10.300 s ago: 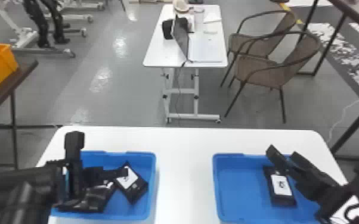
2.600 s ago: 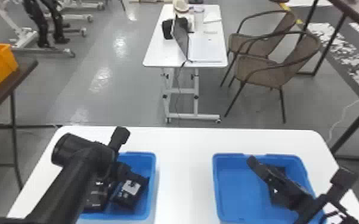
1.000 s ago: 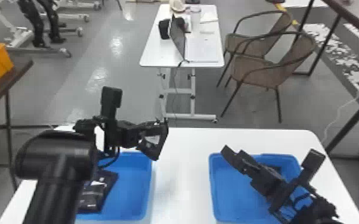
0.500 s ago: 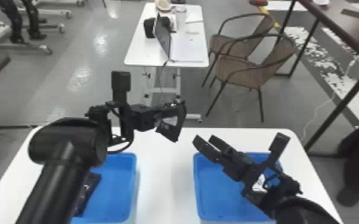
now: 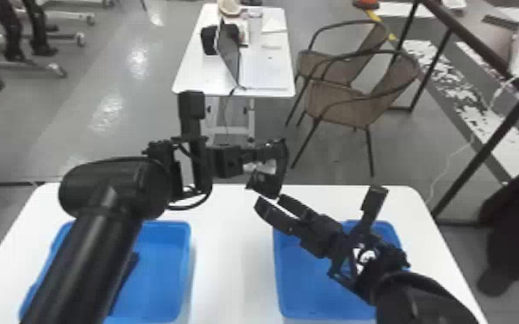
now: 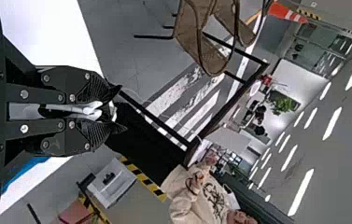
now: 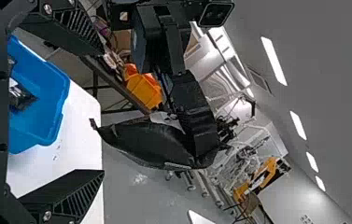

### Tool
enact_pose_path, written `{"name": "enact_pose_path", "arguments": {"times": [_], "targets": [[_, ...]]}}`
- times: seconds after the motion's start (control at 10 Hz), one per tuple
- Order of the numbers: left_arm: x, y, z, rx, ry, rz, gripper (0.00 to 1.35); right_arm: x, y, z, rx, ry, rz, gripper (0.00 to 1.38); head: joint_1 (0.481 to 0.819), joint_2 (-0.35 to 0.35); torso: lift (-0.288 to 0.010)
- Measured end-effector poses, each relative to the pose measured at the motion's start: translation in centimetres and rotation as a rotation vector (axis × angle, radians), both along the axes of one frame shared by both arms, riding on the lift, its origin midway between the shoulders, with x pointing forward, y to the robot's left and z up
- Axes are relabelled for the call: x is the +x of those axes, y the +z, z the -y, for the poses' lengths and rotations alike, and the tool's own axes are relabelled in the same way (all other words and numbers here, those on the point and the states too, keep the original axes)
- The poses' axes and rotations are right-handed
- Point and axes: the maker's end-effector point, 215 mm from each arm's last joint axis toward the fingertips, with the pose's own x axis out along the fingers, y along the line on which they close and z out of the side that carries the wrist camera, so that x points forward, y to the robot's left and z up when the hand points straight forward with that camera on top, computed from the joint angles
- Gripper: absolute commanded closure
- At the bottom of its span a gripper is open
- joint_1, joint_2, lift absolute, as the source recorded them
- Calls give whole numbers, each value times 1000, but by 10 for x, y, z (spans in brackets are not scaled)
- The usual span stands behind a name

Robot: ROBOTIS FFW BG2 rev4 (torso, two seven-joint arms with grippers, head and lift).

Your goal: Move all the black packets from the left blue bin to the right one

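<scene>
Black packet, probably, in left bin behind left arm

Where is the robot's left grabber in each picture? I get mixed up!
Head view: near the middle, the left gripper is above the far edge of the white table.
Left wrist view: it's close up, its fingers shut together.
Right wrist view: it's farther off, past the right gripper's open fingers, holding the black packet.
Landmark: the white table is in all three.
</scene>
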Motion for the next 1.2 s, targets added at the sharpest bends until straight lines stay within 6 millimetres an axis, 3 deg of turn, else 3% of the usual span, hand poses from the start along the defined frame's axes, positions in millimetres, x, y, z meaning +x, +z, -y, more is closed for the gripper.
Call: {"name": "enact_pose_path", "arguments": {"times": [0.4,0.5,0.7,0.9,1.0,1.2], "targets": [[-13,-10,14,42,-46,-65,1064,4,-1,7,-33,8,3,113,695,-102,0],[-11,-11,12,48,-40,-67,1064,4,-1,6,-36,10,2,179,695,-101,0],[-10,-14,13,50,-39,-77,1064,3,-4,2,-36,15,-4,728,695,-97,0],[-15,-15,22,29,-56,-90,1064,6,-5,1,-41,16,-6,832,695,-102,0],[-17,-14,25,26,-64,-91,1064,7,-5,0,-40,15,-7,1036,695,-106,0],[-21,-13,30,14,-76,-100,1064,9,-6,2,-41,1,-11,1130,695,-113,0]]}}
